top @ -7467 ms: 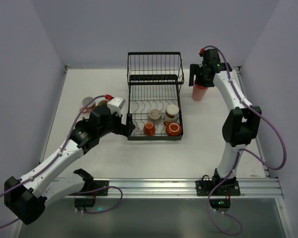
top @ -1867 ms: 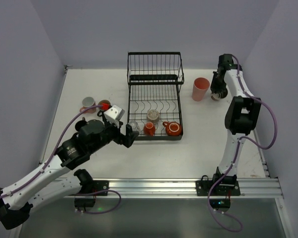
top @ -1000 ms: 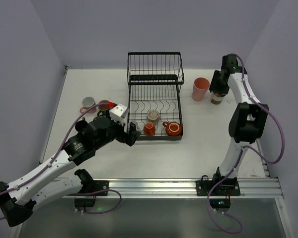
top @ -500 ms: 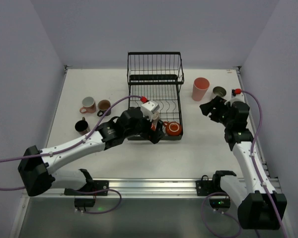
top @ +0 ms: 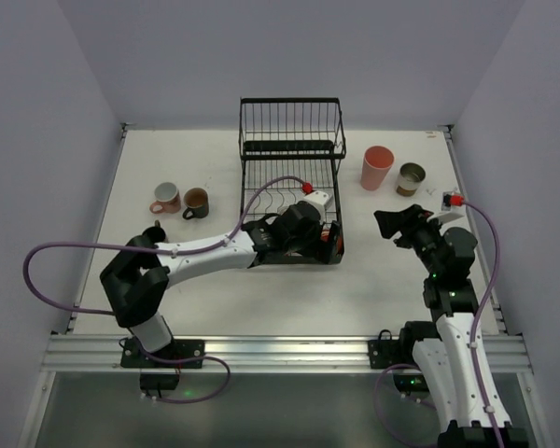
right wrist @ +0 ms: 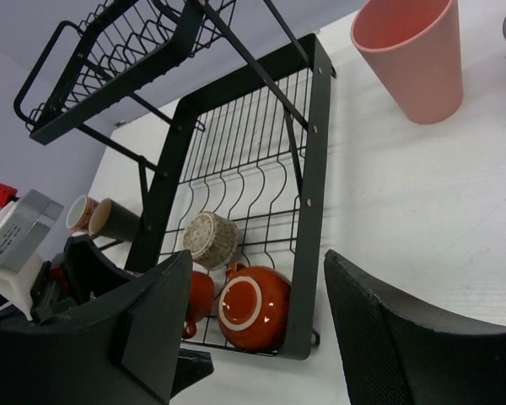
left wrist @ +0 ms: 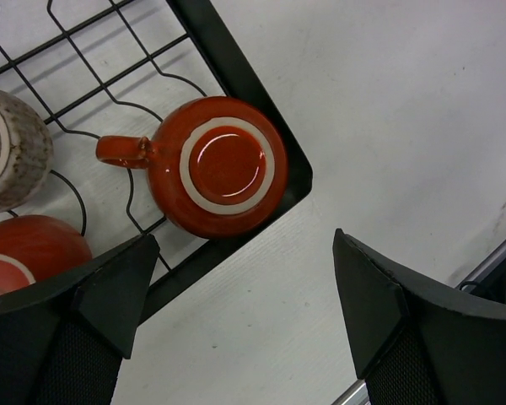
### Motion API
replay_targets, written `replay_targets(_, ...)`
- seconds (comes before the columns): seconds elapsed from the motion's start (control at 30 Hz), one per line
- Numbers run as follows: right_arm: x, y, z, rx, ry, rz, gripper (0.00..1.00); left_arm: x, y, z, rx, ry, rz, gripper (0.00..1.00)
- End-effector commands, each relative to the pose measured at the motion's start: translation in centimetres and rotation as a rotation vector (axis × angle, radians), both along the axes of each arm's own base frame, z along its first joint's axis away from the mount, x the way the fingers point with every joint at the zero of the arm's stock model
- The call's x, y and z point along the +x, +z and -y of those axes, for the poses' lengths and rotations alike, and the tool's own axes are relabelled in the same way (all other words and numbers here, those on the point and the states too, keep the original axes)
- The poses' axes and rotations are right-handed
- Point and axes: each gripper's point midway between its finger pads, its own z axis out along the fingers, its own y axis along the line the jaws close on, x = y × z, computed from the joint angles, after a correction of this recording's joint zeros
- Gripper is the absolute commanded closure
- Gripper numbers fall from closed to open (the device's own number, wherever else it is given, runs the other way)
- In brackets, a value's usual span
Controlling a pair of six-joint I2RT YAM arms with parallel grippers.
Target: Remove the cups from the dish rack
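Observation:
The black wire dish rack (top: 289, 140) stands mid-table. Its lower tray holds an upside-down orange-red mug (left wrist: 223, 175) at the front right corner, a second orange-red cup (left wrist: 25, 253) and a speckled beige cup (left wrist: 13, 148). My left gripper (left wrist: 246, 240) is open and empty, hovering over that corner (top: 315, 241). My right gripper (top: 389, 227) is open and empty, right of the rack, facing it (right wrist: 259, 257). The pink tumbler (top: 377, 167) and a brown-grey cup (top: 412, 177) stand right of the rack. No clear glass shows.
A pink mug (top: 166, 196) and a brown mug (top: 195, 201) stand left of the rack. A black cup (top: 155, 231) is partly hidden behind my left arm's elbow. The raised rear basket (right wrist: 110, 51) holds nothing I can see. Walls close off three sides.
My left gripper has moved right along the rack's front to above the orange-red mug. My right arm has drawn back from the cup it set beside the pink tumbler.

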Motion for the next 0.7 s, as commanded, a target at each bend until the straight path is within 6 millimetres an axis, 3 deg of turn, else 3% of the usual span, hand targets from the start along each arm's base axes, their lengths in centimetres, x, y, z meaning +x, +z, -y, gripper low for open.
replay_targets(0.0,-0.2,-0.4,-1.0,0.022,0.058,-0.003,0.34,0.7,2.4,2.5,-0.092,0.039,0.027,0.08)
replay_targets(0.37,-0.6,0.0,-1.4,0.026,0.084,0.01,0.34,2.9,-1.1,2.8,0.01,0.113,0.066,0.03)
replay_targets(0.67,-0.5,-0.1,-1.7,0.032,0.104,0.016,0.34,5.0,-2.1,2.4,0.086,0.158,0.145,0.05)
